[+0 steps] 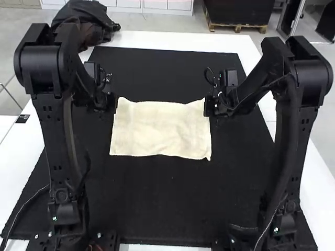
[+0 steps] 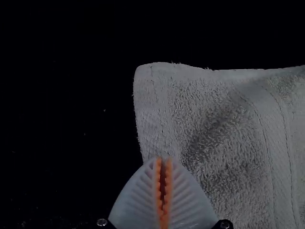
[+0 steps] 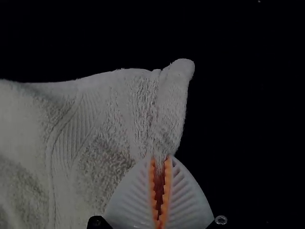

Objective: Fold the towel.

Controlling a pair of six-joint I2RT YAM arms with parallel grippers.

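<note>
Towel [image 1: 159, 130] between the left claw [image 1: 113, 103] and right claw [image 1: 206, 107].
It lies as a lightly rumpled rectangle on the counter's black mat [image 1: 167, 201], a far corner just beyond each claw; the right's fingers are closed on its side edge, the left's shut at the opposite edge, though whether they pinch cloth I cannot tell.

Counter [image 1: 180, 41]: white, I see it around the black mat [image 1: 167, 209].
Mat: flat beneath me.
Dark bundle [image 1: 90, 14]: bunched beyond the mat's far left corner.
</note>
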